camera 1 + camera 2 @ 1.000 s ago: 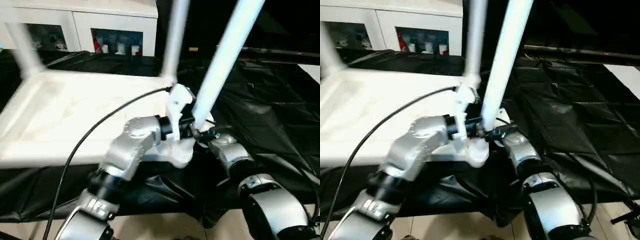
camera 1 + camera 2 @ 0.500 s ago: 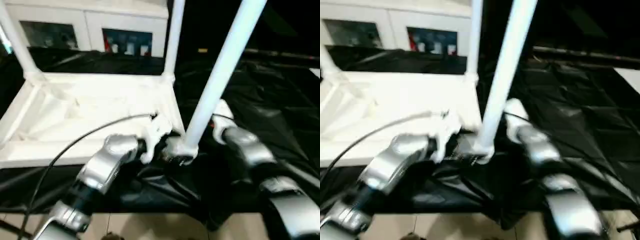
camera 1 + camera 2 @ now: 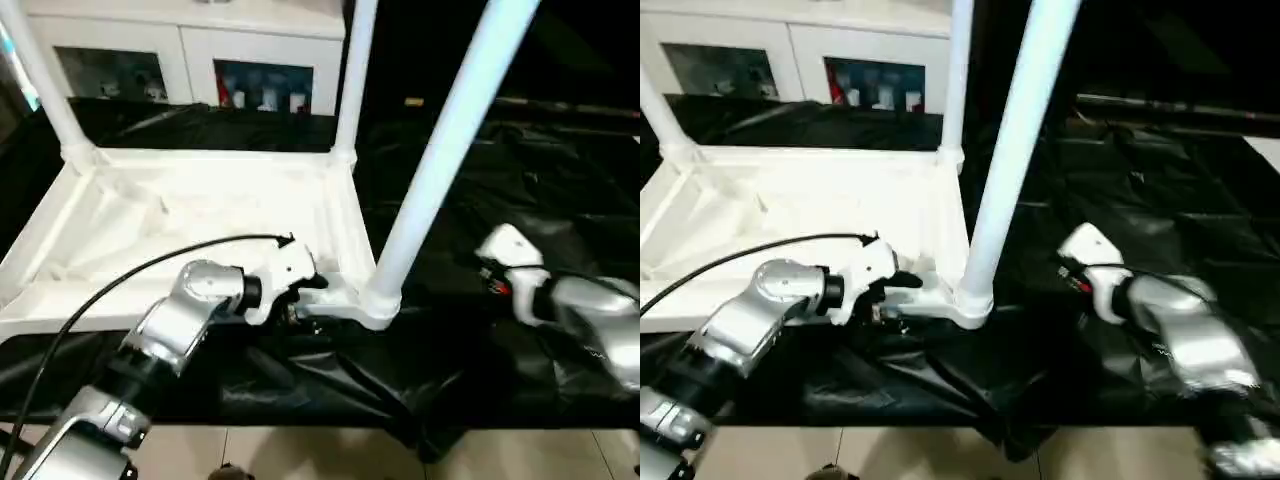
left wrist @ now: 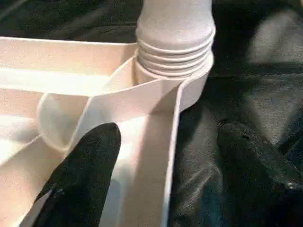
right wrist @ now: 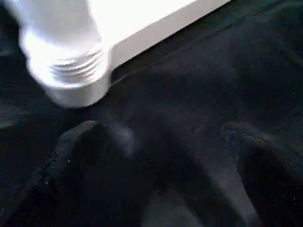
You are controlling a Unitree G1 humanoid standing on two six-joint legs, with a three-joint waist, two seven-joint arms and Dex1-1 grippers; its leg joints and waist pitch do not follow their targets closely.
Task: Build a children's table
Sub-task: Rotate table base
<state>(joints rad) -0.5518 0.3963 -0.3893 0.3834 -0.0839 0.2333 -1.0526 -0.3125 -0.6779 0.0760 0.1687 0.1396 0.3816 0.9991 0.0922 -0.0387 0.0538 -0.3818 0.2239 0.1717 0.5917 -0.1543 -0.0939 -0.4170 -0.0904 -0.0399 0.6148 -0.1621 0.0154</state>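
Note:
The children's table lies upside down on black sheeting: its white tabletop (image 3: 190,215) shows its ribbed underside. Three white legs stand in corner sockets: far left (image 3: 40,85), far right (image 3: 355,70), near right (image 3: 450,150). My left gripper (image 3: 305,295) is at the near rim beside the near right socket (image 4: 189,80). Its black fingers (image 4: 90,170) are open, one inside the rim and one outside. My right gripper (image 3: 488,262) hovers open over the sheeting, to the right of that leg's threaded foot (image 5: 75,66) and apart from it.
A white cabinet (image 3: 200,55) with glass doors stands behind the big table. Black sheeting (image 3: 530,170) is wrinkled to the right of the tabletop. A black cable (image 3: 130,275) arcs over my left forearm. Pale floor (image 3: 300,455) shows at the front edge.
Both grippers were at the near right leg's foot. The right has let go and drawn back right; the left has moved onto the near rim. The camera has also shifted.

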